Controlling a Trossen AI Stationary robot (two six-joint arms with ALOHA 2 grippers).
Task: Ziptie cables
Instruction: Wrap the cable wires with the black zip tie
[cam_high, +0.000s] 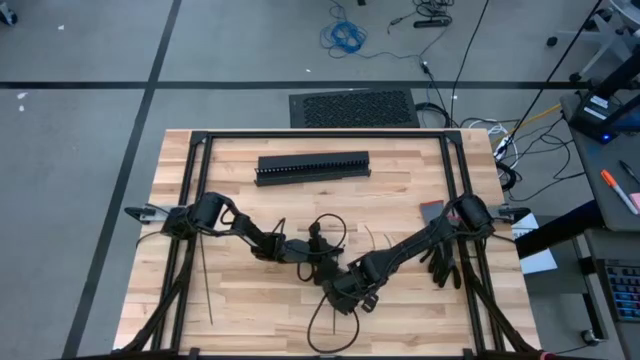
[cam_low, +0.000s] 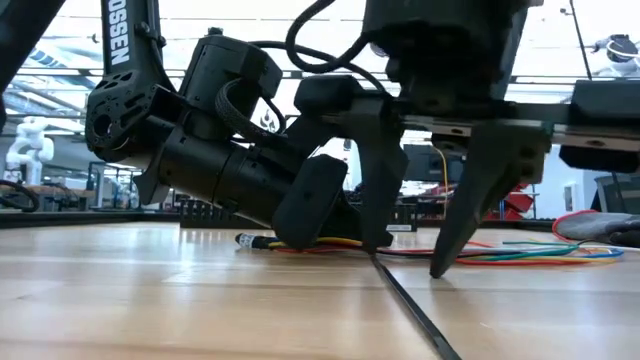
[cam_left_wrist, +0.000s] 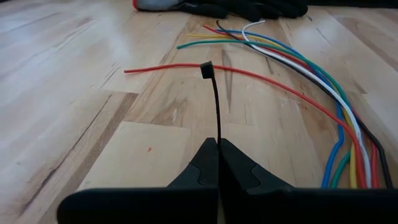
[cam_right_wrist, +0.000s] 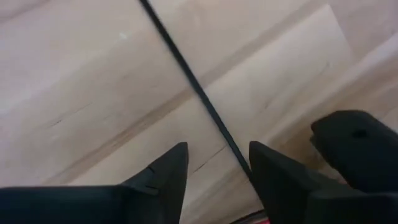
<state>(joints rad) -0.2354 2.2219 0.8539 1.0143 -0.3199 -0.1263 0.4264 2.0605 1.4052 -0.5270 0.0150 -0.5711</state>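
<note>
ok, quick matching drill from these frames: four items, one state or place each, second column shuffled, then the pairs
Items
1. left gripper
2. right gripper
3. ziptie
4. slotted duct

States
A. jaws apart, straddling a thin black strip on the wood
B. lying across the far part of the table, away from both arms
C. shut on a thin black strip
D. head end reaching the red wire of the cables

Pairs: 1-C, 2-A, 3-D, 4-B
</note>
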